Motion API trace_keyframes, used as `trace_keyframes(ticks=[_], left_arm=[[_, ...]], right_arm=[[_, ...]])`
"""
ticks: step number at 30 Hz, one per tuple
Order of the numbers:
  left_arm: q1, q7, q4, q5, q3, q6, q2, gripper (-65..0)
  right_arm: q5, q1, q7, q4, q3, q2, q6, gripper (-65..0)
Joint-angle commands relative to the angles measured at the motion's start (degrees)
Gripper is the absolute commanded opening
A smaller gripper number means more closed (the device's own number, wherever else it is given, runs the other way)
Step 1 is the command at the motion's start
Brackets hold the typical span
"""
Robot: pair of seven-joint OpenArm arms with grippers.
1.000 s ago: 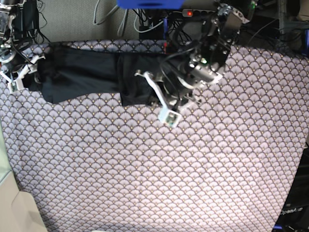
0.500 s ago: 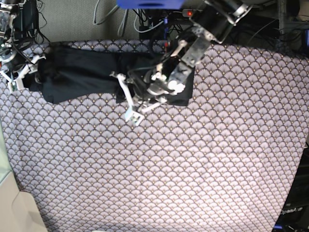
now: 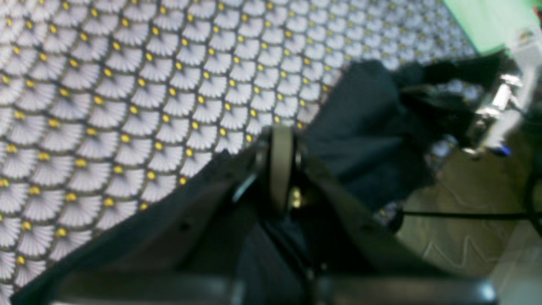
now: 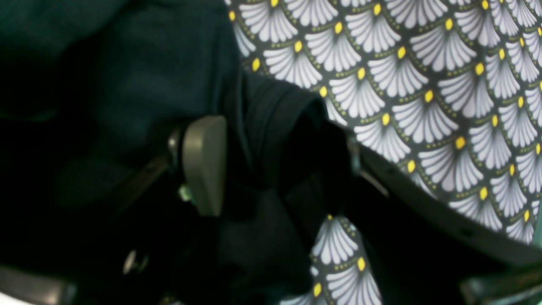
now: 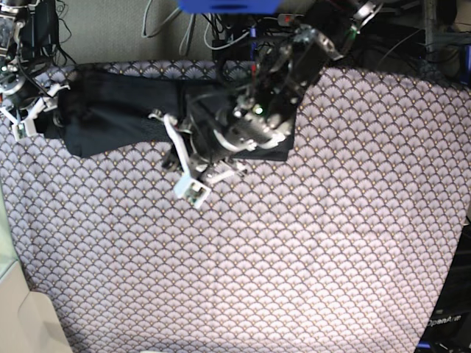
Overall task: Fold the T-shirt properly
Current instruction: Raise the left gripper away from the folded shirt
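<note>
Base view: the left gripper (image 5: 180, 158) is shut and empty above the black T-shirt (image 5: 118, 110); at far left, the right gripper (image 5: 33, 110) is part open above its edge on the tablecloth (image 5: 294, 257).

Even, soft overhead light; blurred wrist views, black T-shirt (image 4: 139, 72) folds swallowed in shadow.

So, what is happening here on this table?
A two-arm robot is folding a black T-shirt that lies along the far edge of a patterned tablecloth. The left gripper is shut and empty above the shirt near its middle. The right gripper is part open above the shirt cloth at the other end. The shirt is a long, partly bunched strip, so the fold is not finished.
</note>
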Motion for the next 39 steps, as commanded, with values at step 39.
trace_keyframes(ticks=[39], left_arm=[[10.08,12.37,5.04,-0.73,-8.27,-0.43,-13.31,-65.0]], right_arm=[[-0.65,-0.04,-0.99,2.88,1.84,1.76,0.01,-28.9]])
